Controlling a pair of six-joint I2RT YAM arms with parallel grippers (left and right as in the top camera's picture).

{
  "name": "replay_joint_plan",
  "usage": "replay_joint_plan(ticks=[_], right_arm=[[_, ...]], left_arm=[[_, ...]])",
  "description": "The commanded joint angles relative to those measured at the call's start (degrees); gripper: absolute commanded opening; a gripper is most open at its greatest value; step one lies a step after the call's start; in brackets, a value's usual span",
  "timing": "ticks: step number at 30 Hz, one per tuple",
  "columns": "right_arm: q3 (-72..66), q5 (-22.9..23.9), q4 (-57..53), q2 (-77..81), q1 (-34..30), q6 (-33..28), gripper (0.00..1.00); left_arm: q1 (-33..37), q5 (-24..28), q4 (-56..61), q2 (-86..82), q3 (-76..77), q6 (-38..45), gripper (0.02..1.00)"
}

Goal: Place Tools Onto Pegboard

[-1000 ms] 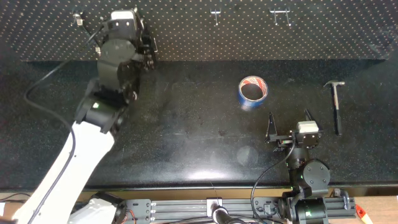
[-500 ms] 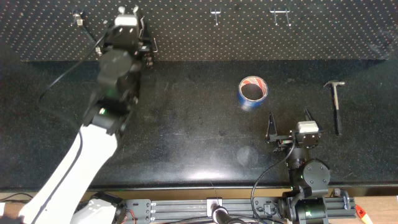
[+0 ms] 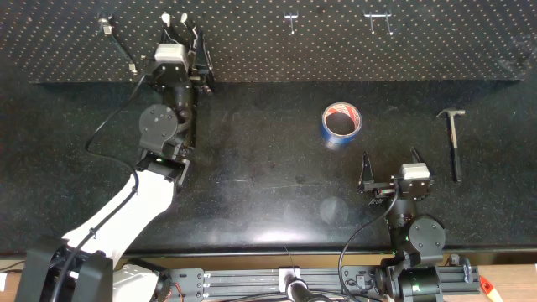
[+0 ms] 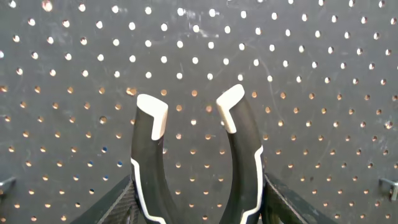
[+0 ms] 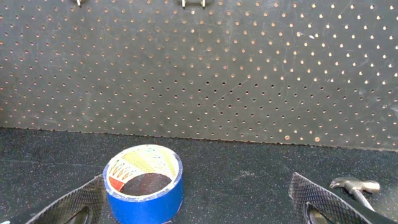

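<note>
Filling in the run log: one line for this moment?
left gripper: open, empty, at pegboard | right gripper: open, empty, near its base | tape, hammer: on table, not yet hung

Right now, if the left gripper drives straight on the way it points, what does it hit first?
The pegboard. The left gripper, open and empty, faces its perforated panel squarely with nothing in between. The gap looks short, though depth is unclear.
</note>
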Motion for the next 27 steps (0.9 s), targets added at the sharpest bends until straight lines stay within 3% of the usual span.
replay_joint_plan(ticks=[1, 27], right_arm=[[-0.15, -0.09, -0.35, -0.39, 0.28, -0.98, 0.956], [-0.15, -0.09, -0.35, -0.39, 0.28, -0.98, 0.956]], left_arm=[[0.59, 0.15, 1.6, 0.44, 0.52, 5.05, 0.027], [3.19, 3.61, 9.51, 14.95, 4.33, 5.97, 0.029]])
